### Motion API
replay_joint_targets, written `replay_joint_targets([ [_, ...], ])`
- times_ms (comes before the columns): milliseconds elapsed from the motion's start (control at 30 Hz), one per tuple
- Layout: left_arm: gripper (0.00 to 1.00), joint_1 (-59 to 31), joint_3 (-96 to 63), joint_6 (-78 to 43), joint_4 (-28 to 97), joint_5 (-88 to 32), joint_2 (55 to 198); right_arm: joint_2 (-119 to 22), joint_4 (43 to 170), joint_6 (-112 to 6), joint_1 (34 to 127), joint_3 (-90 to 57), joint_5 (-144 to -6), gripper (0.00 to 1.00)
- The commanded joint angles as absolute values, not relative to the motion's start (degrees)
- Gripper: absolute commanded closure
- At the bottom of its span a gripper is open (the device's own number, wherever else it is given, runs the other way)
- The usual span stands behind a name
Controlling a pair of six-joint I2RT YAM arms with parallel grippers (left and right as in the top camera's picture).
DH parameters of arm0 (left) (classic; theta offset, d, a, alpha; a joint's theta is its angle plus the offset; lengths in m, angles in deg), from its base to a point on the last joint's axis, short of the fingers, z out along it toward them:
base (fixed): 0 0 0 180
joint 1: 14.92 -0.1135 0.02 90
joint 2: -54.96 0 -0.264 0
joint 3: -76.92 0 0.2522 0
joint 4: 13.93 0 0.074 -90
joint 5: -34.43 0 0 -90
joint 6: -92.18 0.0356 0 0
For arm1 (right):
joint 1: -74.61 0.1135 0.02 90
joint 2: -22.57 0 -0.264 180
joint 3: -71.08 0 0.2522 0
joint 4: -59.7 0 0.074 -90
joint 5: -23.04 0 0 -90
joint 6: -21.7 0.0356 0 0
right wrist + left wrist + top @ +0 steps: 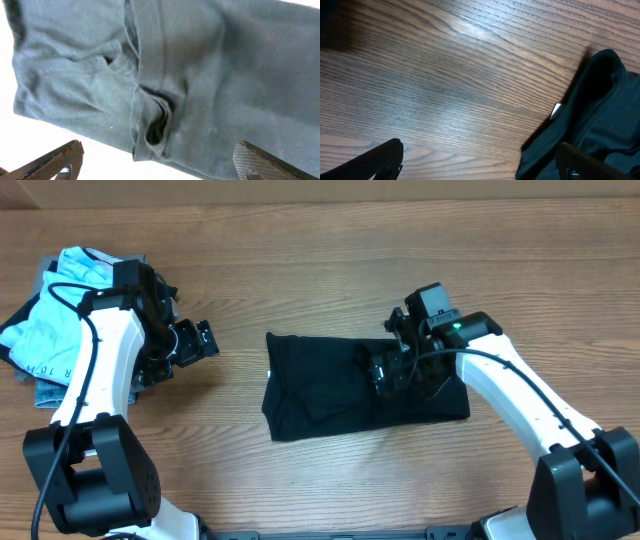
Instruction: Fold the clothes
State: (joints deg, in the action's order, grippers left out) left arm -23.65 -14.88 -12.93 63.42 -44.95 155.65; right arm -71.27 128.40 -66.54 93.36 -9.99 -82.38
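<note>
Right gripper (383, 372) hides part of T-shirt (310, 390) overhead; left arm (100, 355) covers part of light blue garment (50, 315); lettering too small to read.

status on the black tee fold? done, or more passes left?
Not done yet: the black T-shirt lies as a long, uneven, bunched strip. In hand: nothing. The right end effector hangs open over its right half, and the left end effector is open over the bare table beside the side pile. Left: flattening the bunched fold seen by the right wrist, perhaps one more fold.
</note>
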Motion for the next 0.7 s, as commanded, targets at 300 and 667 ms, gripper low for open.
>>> replay_joint_targets([
  [300,0.0,-23.9,-14.57,-13.72,62.48,-45.43,156.0,-67.23,121.17,-62.65,86.14,-10.49,-84.52,0.76],
  [667,0.0,-23.9,-14.57,-13.72,62.68,-45.43,156.0,-67.25,97.93,-54.65,88.13,7.43,-89.63,0.96],
])
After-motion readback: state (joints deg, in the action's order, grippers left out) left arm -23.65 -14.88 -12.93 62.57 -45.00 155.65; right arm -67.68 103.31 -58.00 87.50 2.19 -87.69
